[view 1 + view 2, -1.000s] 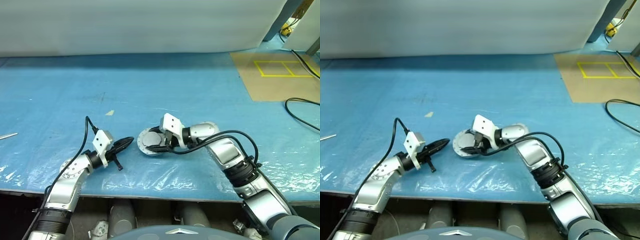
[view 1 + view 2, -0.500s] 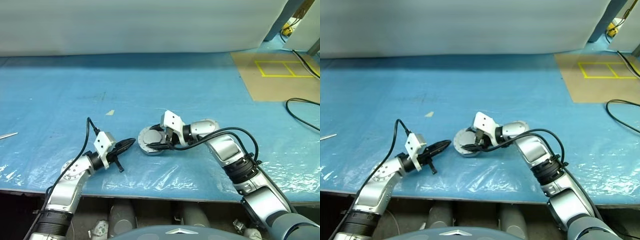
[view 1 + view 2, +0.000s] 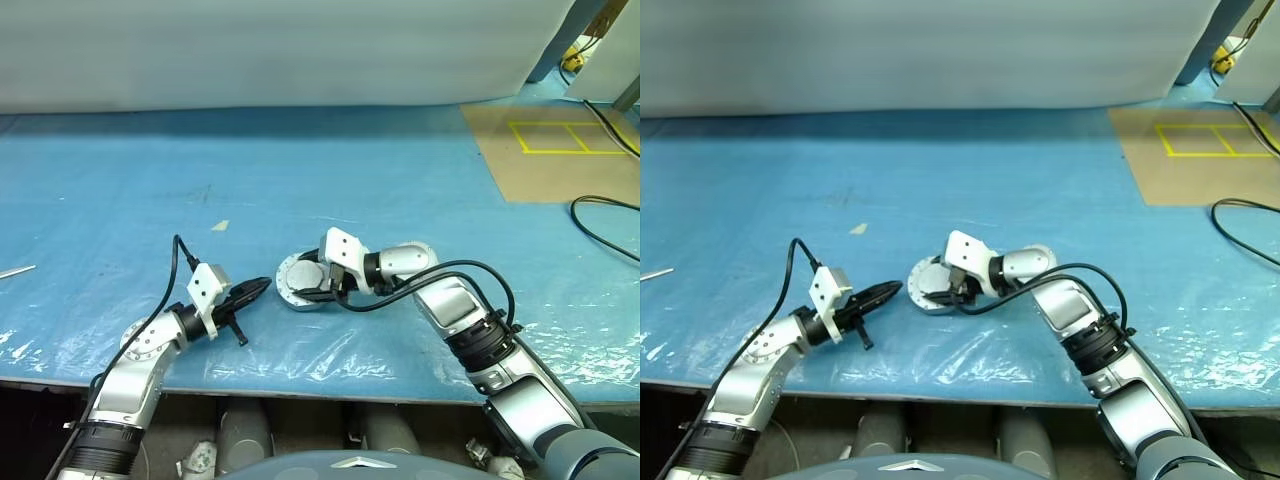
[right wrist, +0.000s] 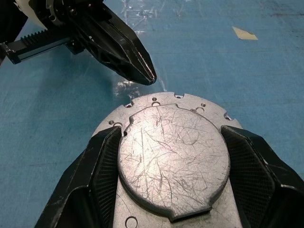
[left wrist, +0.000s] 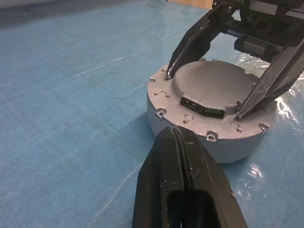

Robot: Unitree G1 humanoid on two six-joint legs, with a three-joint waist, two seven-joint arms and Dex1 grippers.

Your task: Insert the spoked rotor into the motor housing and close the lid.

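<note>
Right wrist view, lid [image 4: 172, 161] between fingers [image 4: 95, 175]

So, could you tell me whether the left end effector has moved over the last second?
No; the left end effector stays just beside the lid.

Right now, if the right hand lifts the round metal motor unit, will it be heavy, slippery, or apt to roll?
The motor unit looks like thick solid metal, so probably heavy for its size and stiff. Its scratched lid is smooth, so the right hand fingers may slip. Lying flat on the plastic sheet, it should not roll.
</note>
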